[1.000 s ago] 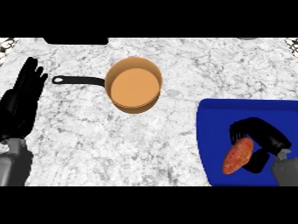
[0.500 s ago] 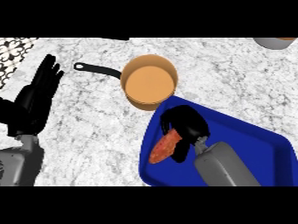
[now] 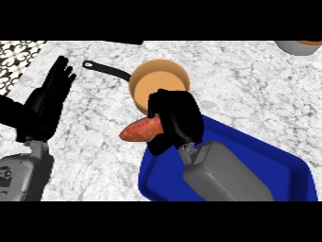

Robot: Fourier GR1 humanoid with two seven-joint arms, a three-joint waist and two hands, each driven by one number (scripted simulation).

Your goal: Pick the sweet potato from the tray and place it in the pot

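Bench (image 3: 261, 90): pale marbled top carrying the tray, the pot and a grey bowl (image 3: 299, 46) far off at the upper right edge.
Tray (image 3: 261, 156): blue, lower right, its near-left corner to the left of the right forearm.
Pot (image 3: 160, 85): tan, round, long black handle running up-left; its rim sits just beyond the tray's upper-left corner, mouth open and unobstructed apart from the fingers overlapping its lower edge.
Right robot hand (image 3: 176, 118): black fingers curled round the sweet potato, at the tray's upper-left edge – the nearer hand to the pot by far.
Left robot hand (image 3: 41, 106): fingers straight and spread, resting at the left side, well apart from everything.
Sweet potato (image 3: 141, 130): orange-red, held off the tray, its long axis tilted, free end pointing down-left past the tray's edge.
Key relation: pot lies just up from the held sweet potato – judged a short carry upward, then release; the rim's near edge is the 1 thing to clear.
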